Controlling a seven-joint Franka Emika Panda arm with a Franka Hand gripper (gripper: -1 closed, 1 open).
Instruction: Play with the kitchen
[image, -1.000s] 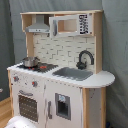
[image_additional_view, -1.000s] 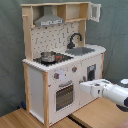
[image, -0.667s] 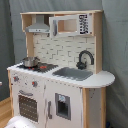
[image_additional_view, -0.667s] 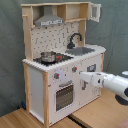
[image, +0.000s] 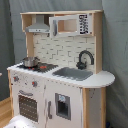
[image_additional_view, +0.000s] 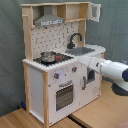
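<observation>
The kitchen (image: 60, 95) is a white and light-wood toy with a tile-patterned back and a top shelf, seen in both exterior views. A small metal pot (image: 30, 62) sits on the red-ringed hob, and a grey sink (image: 73, 73) with a black faucet (image: 85, 57) lies beside it. In the second exterior view my white arm (image_additional_view: 111, 70) reaches in from the second exterior view's right. Its gripper (image_additional_view: 81, 61) is at the front edge of the kitchen (image_additional_view: 55, 85) counter, just below the sink (image_additional_view: 86, 50) and above the cupboard door. I cannot make out what it touches.
An oven door (image_additional_view: 63, 95) with knobs above it fills the left part of the kitchen's front. A grey curtain hangs behind. The kitchen stands on a wooden floor (image_additional_view: 95, 117). A blurred white shape (image: 20, 121) shows at the first exterior view's bottom left.
In the second exterior view my arm has risen, from beside the lower cupboard door up to the counter's front edge. The kitchen and pot have not moved.
</observation>
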